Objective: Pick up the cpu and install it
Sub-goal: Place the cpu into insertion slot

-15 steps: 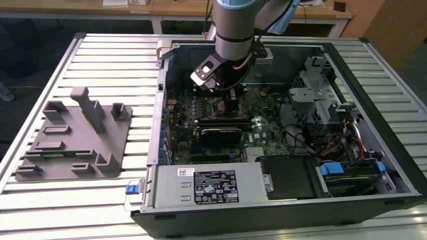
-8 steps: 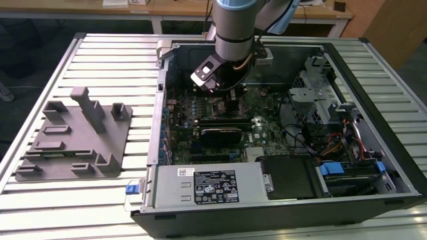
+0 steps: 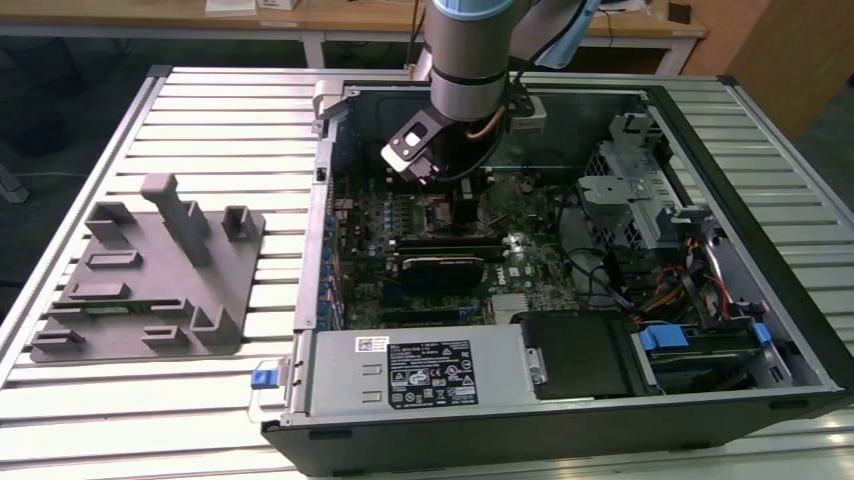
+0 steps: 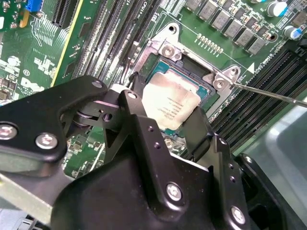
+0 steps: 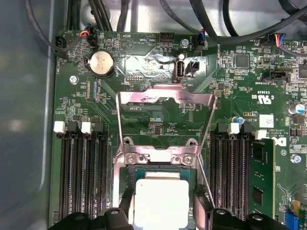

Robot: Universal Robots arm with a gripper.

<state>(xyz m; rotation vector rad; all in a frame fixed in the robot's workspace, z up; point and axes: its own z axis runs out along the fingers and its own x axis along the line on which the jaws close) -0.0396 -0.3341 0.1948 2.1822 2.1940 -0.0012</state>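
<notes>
Closest in, the gripper [image 4: 165, 112] looks clenched on the cpu [image 4: 172, 98], one black finger [image 4: 132, 100] against each of two opposite edges. The chip, silver top up, is right over the open CPU socket [image 5: 156, 158]. Whether it already rests in the recess or hangs just above it I cannot tell.

The step in hand appears to be seating the chip. Done well, this means keeping it level and square to the metal frame, its edges parallel to the socket walls, and lowering it without pressure or sideways drag, since the contacts beneath would bend easily. In the second wrist view the chip looks slightly skewed against the frame, which is worth correcting before it is let go.

Just beyond the socket, the load plate [image 5: 165, 96] is hinged up and out of the way, and the thin retention lever [image 5: 205, 179] slants close beside one finger, the likeliest thing to snag. Empty memory slots [image 5: 81, 167] flank the socket, with a fitted memory module [image 5: 261, 177] on the far side. Farther off are a coin cell [image 5: 101, 63] and black cables [image 5: 216, 24]. In the exterior view, the arm [image 3: 467, 70] reaches into the open computer case [image 3: 747, 130]. Toward that view's left, a grey fixture [image 3: 147, 270] sits on the slatted table [image 3: 214, 110], well apart.
</notes>
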